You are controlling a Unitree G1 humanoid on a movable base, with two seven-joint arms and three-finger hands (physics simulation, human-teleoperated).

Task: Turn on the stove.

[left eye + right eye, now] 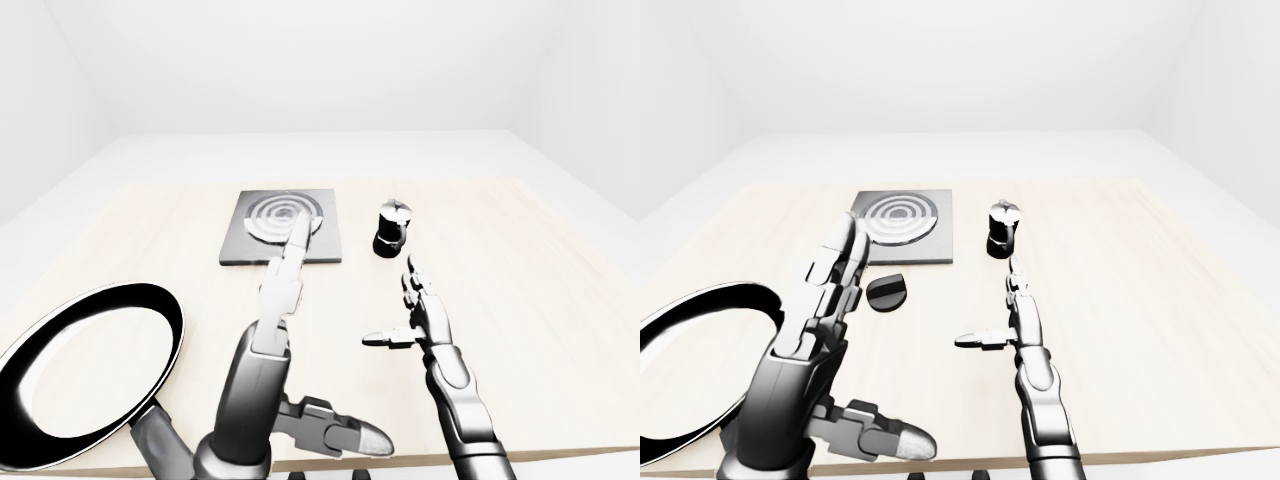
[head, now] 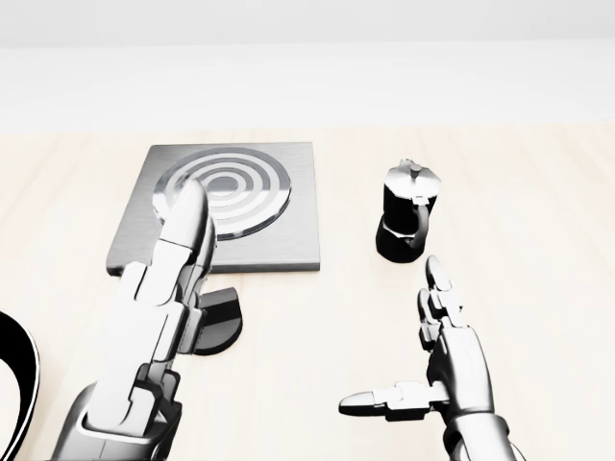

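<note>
The stove (image 2: pixel 288 240) is a flat grey square plate with a spiral burner (image 2: pixel 235 187), lying on the pale wooden table in the upper left of the head view. A black half-round knob (image 2: pixel 223 325) sits just below its bottom edge, partly hidden by my left hand. My left hand (image 2: pixel 183 226) is open with its fingers straight, reaching over the knob, and its fingertips lie over the burner's left side. My right hand (image 2: pixel 404 346) is open and empty, with its thumb spread to the left, below the moka pot.
A black moka pot (image 2: pixel 408 223) stands upright to the right of the stove. A black-rimmed frying pan (image 1: pixel 90 370) lies at the table's lower left, next to my left arm. The table's near edge (image 1: pixel 560 455) runs along the bottom of the left-eye view.
</note>
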